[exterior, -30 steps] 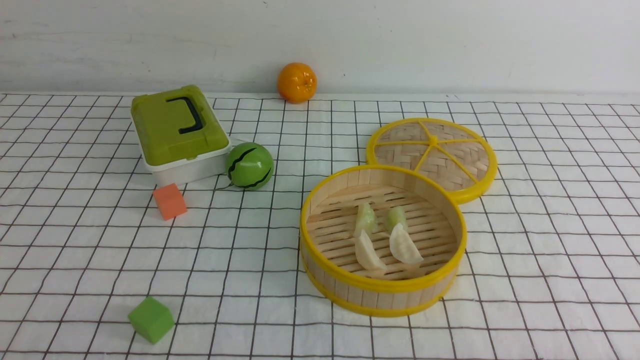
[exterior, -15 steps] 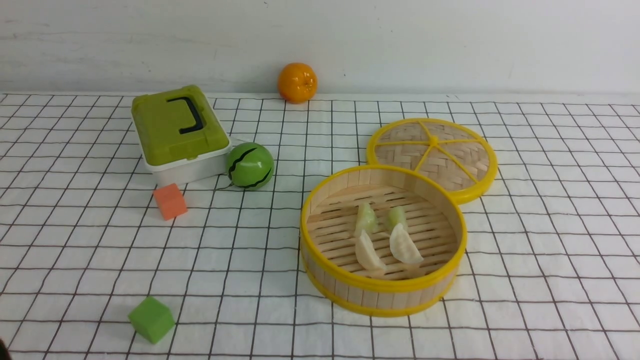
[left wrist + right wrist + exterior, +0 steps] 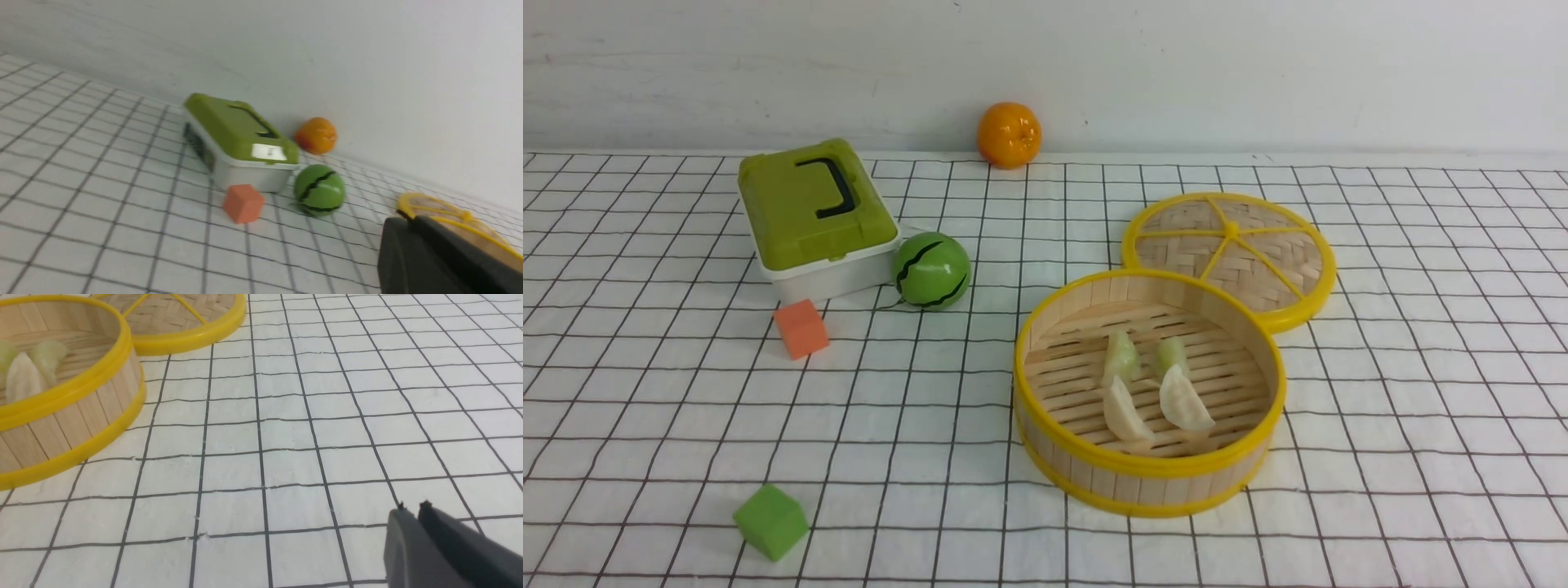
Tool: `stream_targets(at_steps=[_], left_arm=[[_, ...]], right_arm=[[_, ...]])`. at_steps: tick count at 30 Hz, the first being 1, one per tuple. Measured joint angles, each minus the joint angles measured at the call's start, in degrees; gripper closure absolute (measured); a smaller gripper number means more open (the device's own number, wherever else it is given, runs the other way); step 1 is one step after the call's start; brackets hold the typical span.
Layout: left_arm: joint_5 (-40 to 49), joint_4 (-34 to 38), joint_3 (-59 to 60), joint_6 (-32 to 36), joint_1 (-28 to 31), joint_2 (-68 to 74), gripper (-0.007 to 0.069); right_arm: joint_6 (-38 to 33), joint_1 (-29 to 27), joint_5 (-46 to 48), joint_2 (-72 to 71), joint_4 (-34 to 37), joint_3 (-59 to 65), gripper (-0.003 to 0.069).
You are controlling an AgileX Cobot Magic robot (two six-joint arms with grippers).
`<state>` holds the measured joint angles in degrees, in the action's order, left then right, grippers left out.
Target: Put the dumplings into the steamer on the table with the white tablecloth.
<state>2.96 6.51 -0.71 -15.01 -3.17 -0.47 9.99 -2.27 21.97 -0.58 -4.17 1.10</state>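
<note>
Bamboo steamer [image 3: 1150,482] just right of the table's [image 3: 1421,457] middle holds all four dumplings [image 3: 1152,384], so both grippers [image 3: 412,508] sit pressed together, empty.

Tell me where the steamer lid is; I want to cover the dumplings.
In the front view the lid lies flat on the tablecloth, right of centre, just behind the steamer and touching its far rim.

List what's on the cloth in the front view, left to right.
green cube → orange cube → green-lidded box → toy watermelon → orange → steamer → lid
</note>
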Motion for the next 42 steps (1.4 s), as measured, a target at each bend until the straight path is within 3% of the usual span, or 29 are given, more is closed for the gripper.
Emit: stream_targets(at_steps=[5, 23, 42], left_arm=[[4.7, -3.9, 0.8, 0.1, 3.9, 0.0, 0.0637], [17.1, -7.2, 2.4, 0.6, 4.2, 0.0, 0.0637], [17.6, -7.6, 2.4, 3.4, 4.2, 0.0, 0.0637]], right_arm=[[0.0, 0.0, 0.0, 0.0, 0.0, 0.0, 0.0616], [0.0, 0.0, 0.0, 0.0, 0.0, 0.0, 0.0586], [0.0, 0.0, 0.0, 0.0, 0.0, 0.0, 0.0566]])
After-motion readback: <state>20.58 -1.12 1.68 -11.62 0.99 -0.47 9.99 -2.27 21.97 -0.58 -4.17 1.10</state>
